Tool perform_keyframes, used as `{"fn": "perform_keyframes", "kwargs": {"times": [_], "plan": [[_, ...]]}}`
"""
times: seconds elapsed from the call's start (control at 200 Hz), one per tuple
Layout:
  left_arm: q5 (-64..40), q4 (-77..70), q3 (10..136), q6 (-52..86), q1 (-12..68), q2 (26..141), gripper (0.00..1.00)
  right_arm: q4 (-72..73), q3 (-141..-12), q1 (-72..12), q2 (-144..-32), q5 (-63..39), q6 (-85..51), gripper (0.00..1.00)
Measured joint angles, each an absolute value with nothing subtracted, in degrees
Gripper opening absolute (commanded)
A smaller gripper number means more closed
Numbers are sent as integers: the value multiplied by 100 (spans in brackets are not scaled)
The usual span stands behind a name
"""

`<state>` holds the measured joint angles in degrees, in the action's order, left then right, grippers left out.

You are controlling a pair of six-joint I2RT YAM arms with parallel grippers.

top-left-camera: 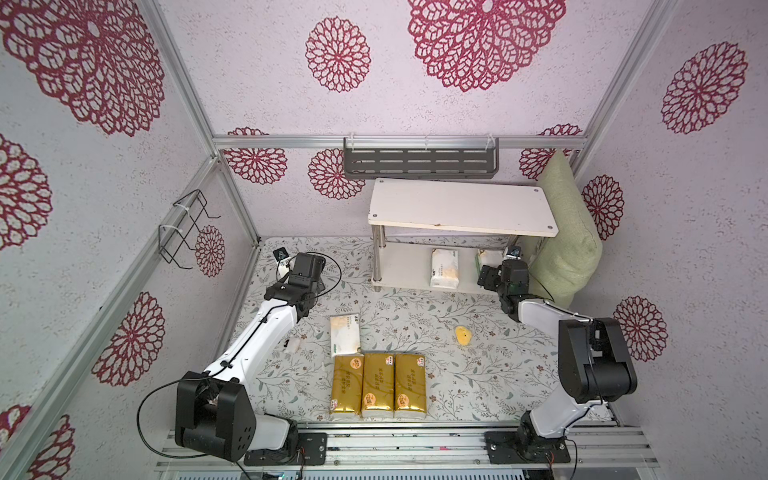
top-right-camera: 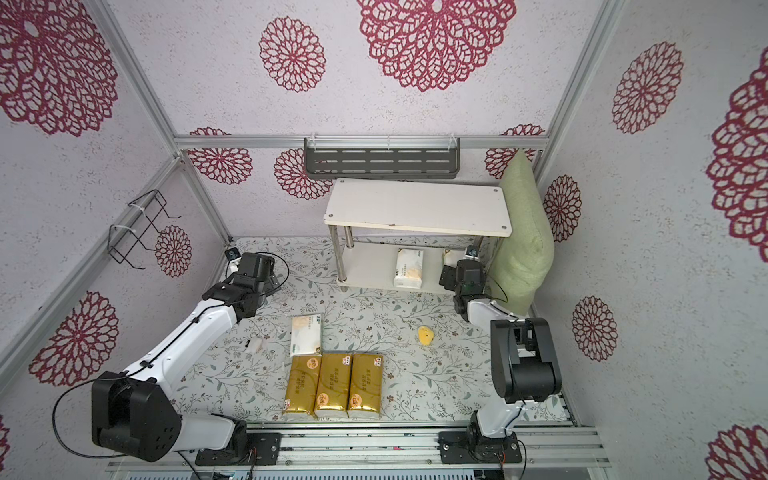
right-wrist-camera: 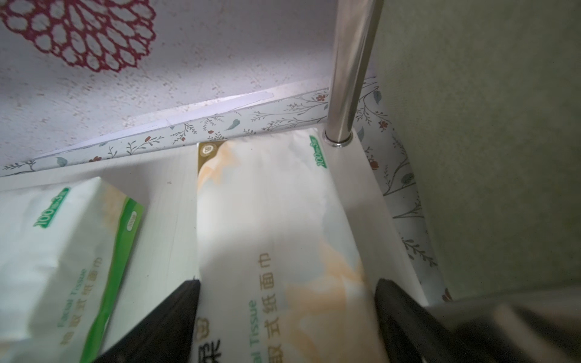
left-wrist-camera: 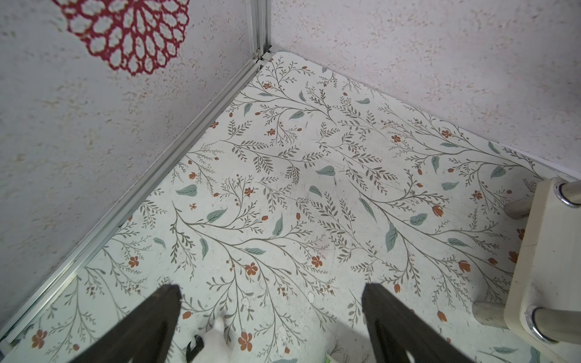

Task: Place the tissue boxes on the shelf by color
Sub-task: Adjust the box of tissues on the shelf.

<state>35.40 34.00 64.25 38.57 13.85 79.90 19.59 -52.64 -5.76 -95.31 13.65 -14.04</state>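
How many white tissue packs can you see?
3 white packs: one on the table beyond the gold packs; two sit on the shelf's lower board, one near the middle, one at the end by the green cushion. None seems hidden.

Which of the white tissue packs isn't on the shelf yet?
The white pack lying flat on the table, just behind the gold packs; the other two white packs sit on the shelf's lower board.

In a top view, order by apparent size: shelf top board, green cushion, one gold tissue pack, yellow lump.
Shelf top board and green cushion: largest, too close to rank.
Then a gold tissue pack.
Yellow lump smallest.
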Motion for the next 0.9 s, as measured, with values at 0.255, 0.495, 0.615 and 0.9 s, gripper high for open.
{"fn": "perform_keyframes", "kwargs": {"times": [0.255, 0.495, 0.615, 0.9], "plan": [[3544, 3402, 6425, 3811, 1385, 7990, 97, 1933, -5358, -679, -9612, 1570, -1417, 92], [3546, 3409, 6425, 3795, 1385, 7990, 97, 1874, -5358, -757, -9612, 1662, -1343, 92], [3546, 3409, 6425, 3795, 1385, 7990, 97, 1852, -5358, -784, -9612, 1697, -1310, 92], [3548, 3417, 6425, 3795, 1385, 7990, 97, 1780, -5387, -838, -9612, 1804, -1310, 94]]}}
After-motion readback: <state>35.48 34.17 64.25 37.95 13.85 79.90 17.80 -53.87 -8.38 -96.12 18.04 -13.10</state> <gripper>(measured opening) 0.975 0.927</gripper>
